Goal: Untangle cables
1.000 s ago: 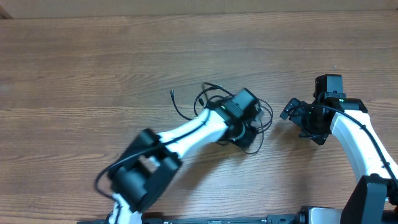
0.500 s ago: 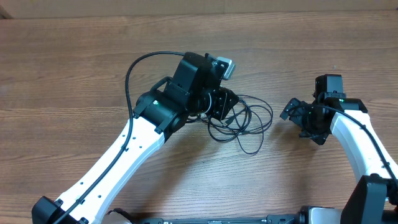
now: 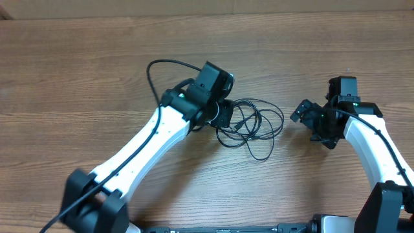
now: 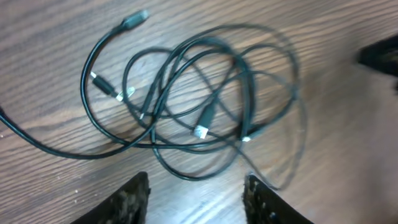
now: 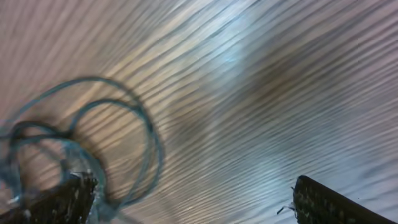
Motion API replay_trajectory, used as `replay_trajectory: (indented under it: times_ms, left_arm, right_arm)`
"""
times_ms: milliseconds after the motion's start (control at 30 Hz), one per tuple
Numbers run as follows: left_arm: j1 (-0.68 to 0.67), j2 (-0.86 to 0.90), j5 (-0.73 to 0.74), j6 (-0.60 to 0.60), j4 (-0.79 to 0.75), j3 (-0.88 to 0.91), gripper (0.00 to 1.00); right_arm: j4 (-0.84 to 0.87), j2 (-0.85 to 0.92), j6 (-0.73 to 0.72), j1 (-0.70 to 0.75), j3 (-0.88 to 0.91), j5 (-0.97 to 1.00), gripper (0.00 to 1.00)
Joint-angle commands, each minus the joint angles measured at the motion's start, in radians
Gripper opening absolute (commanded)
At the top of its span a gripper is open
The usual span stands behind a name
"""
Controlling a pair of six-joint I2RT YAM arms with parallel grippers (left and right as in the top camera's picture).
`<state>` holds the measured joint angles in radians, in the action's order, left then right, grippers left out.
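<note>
The cables (image 3: 251, 124) lie in a loose black tangle of overlapping loops on the wooden table. In the left wrist view the cables (image 4: 199, 106) show several small plug ends, some silvery. My left gripper (image 3: 224, 116) sits at the tangle's left edge. Its jaws stand apart, and the left gripper (image 4: 198, 194) holds nothing. My right gripper (image 3: 306, 117) hangs just right of the tangle, open wide. In the right wrist view the right gripper (image 5: 199, 200) holds nothing, and blurred cable loops (image 5: 93, 134) lie by its left finger.
A thick black arm cable (image 3: 158, 68) arcs above my left forearm (image 3: 145, 145). The wooden table (image 3: 77, 65) spreads out on all sides, and its far edge runs along the top of the overhead view.
My left gripper has gone from shut to open and drawn back leftward off the tangle. The cables now lie spread on the table. The right arm has not moved.
</note>
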<state>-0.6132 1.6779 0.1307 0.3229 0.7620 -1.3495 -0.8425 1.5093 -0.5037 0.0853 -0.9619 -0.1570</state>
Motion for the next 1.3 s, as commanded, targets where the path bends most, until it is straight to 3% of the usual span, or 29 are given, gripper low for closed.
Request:
replay_trajectory:
  times_ms: [0, 200, 367, 500, 700, 867, 1033, 1267]
  left_arm:
    - [0.008, 0.103, -0.041, 0.065, 0.000, -0.003, 0.47]
    - [0.063, 0.249, -0.058, 0.193, -0.019, -0.003, 0.48]
    - [0.099, 0.324, 0.054, 0.023, -0.070, -0.003, 0.46]
    - [0.103, 0.346, 0.053, -0.092, -0.087, -0.003, 0.46]
    - [0.102, 0.348, 0.054, -0.150, -0.086, -0.003, 0.48]
    - [0.099, 0.348, 0.080, -0.289, -0.088, -0.003, 0.47]
    - [0.099, 0.348, 0.079, -0.324, -0.085, 0.000, 0.36]
    - [0.094, 0.348, 0.075, -0.324, -0.117, 0.043, 0.33]
  right_arm:
    - [-0.031, 0.006, -0.046, 0.000, -0.006, -0.189, 1.00]
    - [-0.091, 0.006, -0.046, 0.000, -0.006, -0.212, 1.00]
    - [-0.110, 0.006, -0.046, -0.001, -0.006, -0.212, 1.00]
    - [-0.114, 0.006, -0.045, -0.013, -0.006, -0.211, 1.00]
    - [-0.097, 0.006, -0.046, -0.040, -0.006, -0.211, 1.00]
    - [-0.072, 0.006, -0.046, -0.087, -0.006, -0.211, 1.00]
    - [-0.051, 0.006, -0.046, -0.124, -0.006, -0.211, 1.00]
    - [-0.041, 0.006, -0.047, -0.156, -0.006, -0.199, 1.00]
